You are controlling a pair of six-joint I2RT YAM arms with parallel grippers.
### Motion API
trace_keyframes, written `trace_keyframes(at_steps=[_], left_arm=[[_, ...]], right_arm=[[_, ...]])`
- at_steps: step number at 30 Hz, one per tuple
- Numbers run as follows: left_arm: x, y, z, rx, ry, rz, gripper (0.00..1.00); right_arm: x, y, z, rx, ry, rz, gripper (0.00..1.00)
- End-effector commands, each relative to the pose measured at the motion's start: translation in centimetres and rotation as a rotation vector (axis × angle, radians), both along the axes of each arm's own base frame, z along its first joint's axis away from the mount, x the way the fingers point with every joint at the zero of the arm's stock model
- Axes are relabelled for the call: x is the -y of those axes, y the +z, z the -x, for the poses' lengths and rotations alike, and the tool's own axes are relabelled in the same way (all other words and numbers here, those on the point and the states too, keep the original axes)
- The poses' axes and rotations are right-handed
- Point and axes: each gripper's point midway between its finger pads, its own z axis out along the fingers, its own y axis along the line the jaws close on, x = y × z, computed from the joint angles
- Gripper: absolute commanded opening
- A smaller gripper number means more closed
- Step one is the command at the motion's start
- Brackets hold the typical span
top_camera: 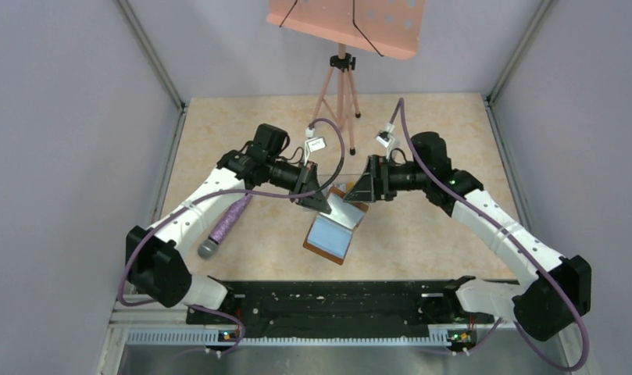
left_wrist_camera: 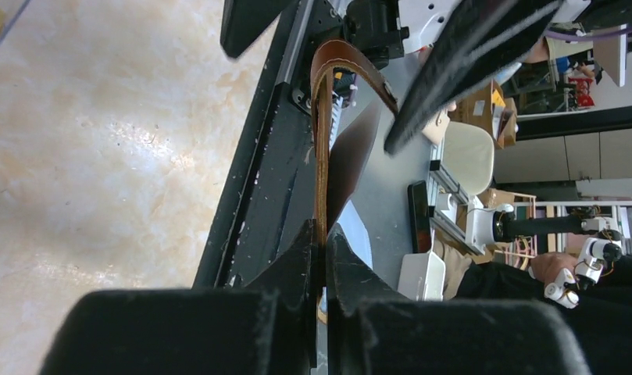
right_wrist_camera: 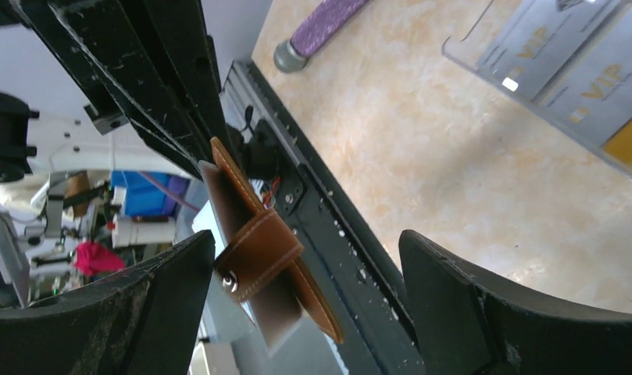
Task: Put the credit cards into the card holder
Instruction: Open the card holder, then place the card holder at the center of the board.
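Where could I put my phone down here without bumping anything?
Bare tabletop at the back right, between the tripod and the right wall, and at the back left corner. Crowded in the middle, around the wallet and purple stick.

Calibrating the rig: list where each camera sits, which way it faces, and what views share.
Top external: above and behind the bases, looking down on the table; both arms, left gripper, right gripper.
Left wrist: on the left arm, looking along its shut fingers pinching the card holder.
Right wrist: looking between its open fingers at the card holder's snap tab.
Shared: all three show the card holder.
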Motion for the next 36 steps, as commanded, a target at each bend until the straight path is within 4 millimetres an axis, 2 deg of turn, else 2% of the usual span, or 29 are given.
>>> trace_keyframes(at_steps=[1,3,5,8,12,13,15,17,19,20,22,26,31,36], left_arm=[[0.5,1.2,0.6,0.032,-0.068,0.020,0.00],[0.6,1.0,0.7,0.026,-0.071,0.011,0.00],[0.7,0.9,0.6,0.027,-0.072,0.006,0.00],[0.7,0.8,0.5,0.034,-0.064,-0.004,0.00],[0.7,0.7,0.2,0.052,-0.047,-0.021,0.02],[0.6,0.6,0.0,0.058,-0.037,-0.029,0.06],[0.5,0.6,-0.4,0.082,-0.014,-0.046,0.15],[0.0,0.1,-1.3,0.128,0.045,-0.099,0.30],[-0.8,-0.4,-2.8,0.190,0.139,-0.179,0.46],[-1.6,-0.7,-3.7,0.222,0.196,-0.228,0.58],[-2.8,-0.7,-4.9,0.286,0.294,-0.293,0.71],[-4.7,0.6,-6.5,0.402,0.472,-0.302,0.97],[-6.5,2.9,-8.6,0.491,0.717,-0.222,0.99],[-7.9,3.4,-9.6,0.484,0.877,-0.178,0.99]], right_arm=[[-2.4,2.3,2.1,0.073,0.170,-0.045,0.87],[-3.1,1.9,2.8,0.060,0.208,-0.041,0.83],[-3.5,1.4,3.2,0.046,0.231,-0.035,0.71],[-3.6,1.1,3.5,0.032,0.244,-0.040,0.46],[-3.6,0.9,3.8,0.022,0.251,-0.044,0.03],[-3.6,0.7,3.8,0.019,0.252,-0.042,0.00],[-3.5,0.5,3.7,0.015,0.236,-0.035,0.00],[-3.3,0.1,3.2,0.007,0.195,-0.017,0.00],[-2.9,-0.7,2.4,-0.008,0.133,0.008,0.00],[-2.6,-1.1,2.0,-0.016,0.098,0.020,0.00],[-1.3,-2.6,1.1,-0.062,0.007,0.043,0.00],[2.2,-4.8,-0.7,-0.140,-0.181,0.027,0.00],[6.3,-8.2,-1.0,-0.220,-0.371,0.028,0.00],[7.6,-12.6,0.0,-0.329,-0.527,-0.024,0.00]])
